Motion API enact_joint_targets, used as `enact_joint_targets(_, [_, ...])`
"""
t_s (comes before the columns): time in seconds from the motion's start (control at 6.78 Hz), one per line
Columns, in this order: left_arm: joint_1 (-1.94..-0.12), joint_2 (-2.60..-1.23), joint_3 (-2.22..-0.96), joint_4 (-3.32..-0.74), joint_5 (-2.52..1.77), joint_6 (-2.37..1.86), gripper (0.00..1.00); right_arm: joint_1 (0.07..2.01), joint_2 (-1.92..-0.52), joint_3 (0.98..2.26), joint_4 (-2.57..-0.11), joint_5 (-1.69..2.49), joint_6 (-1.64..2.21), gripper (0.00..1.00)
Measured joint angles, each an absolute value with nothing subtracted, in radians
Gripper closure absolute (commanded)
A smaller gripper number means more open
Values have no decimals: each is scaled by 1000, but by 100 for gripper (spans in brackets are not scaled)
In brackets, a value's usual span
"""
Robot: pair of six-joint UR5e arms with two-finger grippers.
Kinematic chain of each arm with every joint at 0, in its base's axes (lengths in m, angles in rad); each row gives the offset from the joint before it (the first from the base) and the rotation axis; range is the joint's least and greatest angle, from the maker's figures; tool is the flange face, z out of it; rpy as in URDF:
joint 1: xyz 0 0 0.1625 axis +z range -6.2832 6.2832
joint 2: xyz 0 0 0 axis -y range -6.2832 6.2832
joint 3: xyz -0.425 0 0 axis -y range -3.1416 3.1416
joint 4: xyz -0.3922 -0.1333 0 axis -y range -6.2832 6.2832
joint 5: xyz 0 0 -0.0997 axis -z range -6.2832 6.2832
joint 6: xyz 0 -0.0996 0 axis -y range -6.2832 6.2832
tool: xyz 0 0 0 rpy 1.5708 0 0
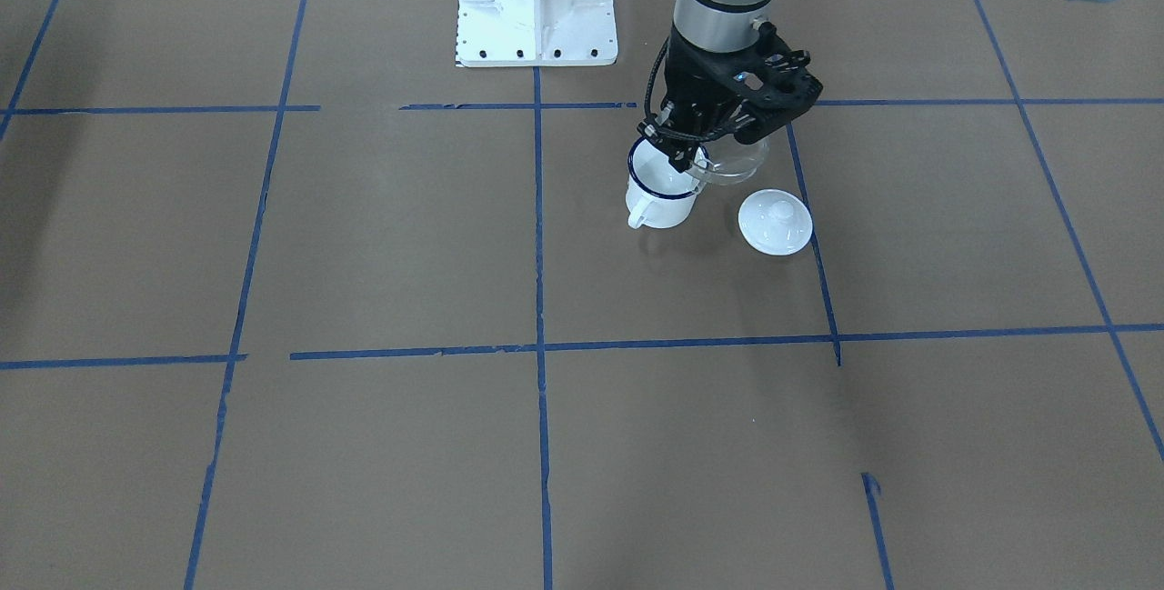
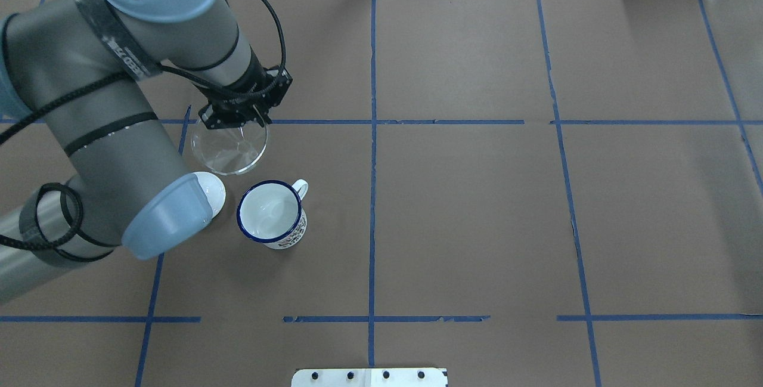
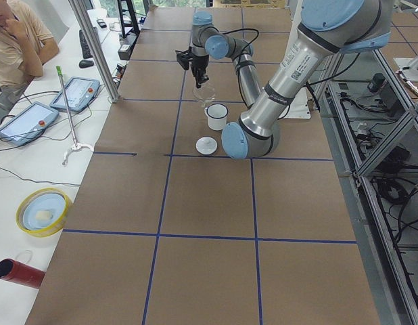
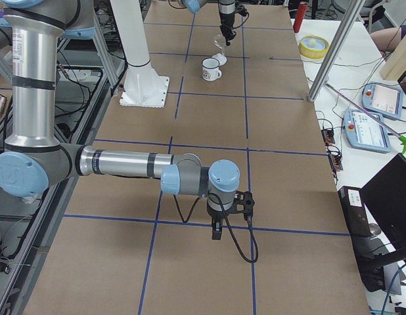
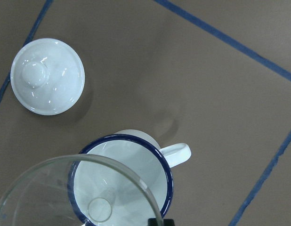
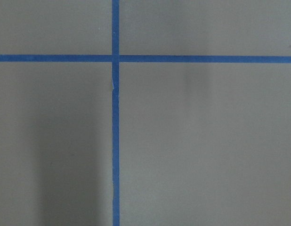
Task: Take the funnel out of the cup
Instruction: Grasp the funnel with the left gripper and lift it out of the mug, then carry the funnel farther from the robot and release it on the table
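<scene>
The left claw (image 2: 237, 122), clamped on the rim of a clear cone-shaped funnel (image 2: 229, 148), holds it raised beside the white blue-rimmed enamel mug (image 2: 271, 214); the right claw (image 4: 217, 233) is wide open

Light was even and diffuse, coming from overhead. The brown table (image 1: 364, 235) read flat and matte, with no hard glare. A dark, soft-edged shadow patch lay at the left edge of the front-facing view.

In the left wrist view the white lid (image 5: 47, 76) and the cup (image 5: 150, 169) cast soft, short shadows to their right. Small bright highlights sat on the lid's knob and dome. The clear funnel (image 5: 46, 193) sat close to the lens, with its rim slightly soft and catching pale reflections.

The right wrist view was dimmer and greyer. A broad blurred shadow band ran down its left, and the blue tape (image 6: 116, 141) stayed fairly sharp.

The overhead view's far strip was overexposed white. In both side views the table lines converged strongly, and distant objects were small and poorly resolved.
</scene>
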State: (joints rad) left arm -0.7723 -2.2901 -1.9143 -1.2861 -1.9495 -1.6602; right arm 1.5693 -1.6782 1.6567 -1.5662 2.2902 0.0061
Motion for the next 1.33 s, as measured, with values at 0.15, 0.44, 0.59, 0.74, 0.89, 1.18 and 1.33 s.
enact_joint_targets(0.15, [-824,-2286,-1836,-1434,-1933,-1741,100,1569,-1678,1657,-1566,2290,6,0])
enact_joint_targets(0.44, [-862,-2268,-1640,-1828,-1847,-1947,100,1569,-1678,1657,-1566,2290,6,0])
enact_joint_targets(0.59, [-861,-2262,-1525,-2030,-1768,-2037,100,1569,-1678,1657,-1566,2290,6,0])
enact_joint_targets(0.74, [-850,-2260,-1398,-2229,-1659,-2104,100,1569,-1678,1657,-1566,2290,6,0])
enact_joint_targets(0.89, [-835,-2258,-1295,-2379,-1563,-2136,100,1569,-1678,1657,-1566,2290,6,0])
enact_joint_targets(1.18, [-819,-2258,-1179,-2555,-1487,-2158,100,1569,-1678,1657,-1566,2290,6,0])
enact_joint_targets(1.33, [-814,-2258,-1128,-2646,-1478,-2170,88,1569,-1678,1657,-1566,2290,6,0])
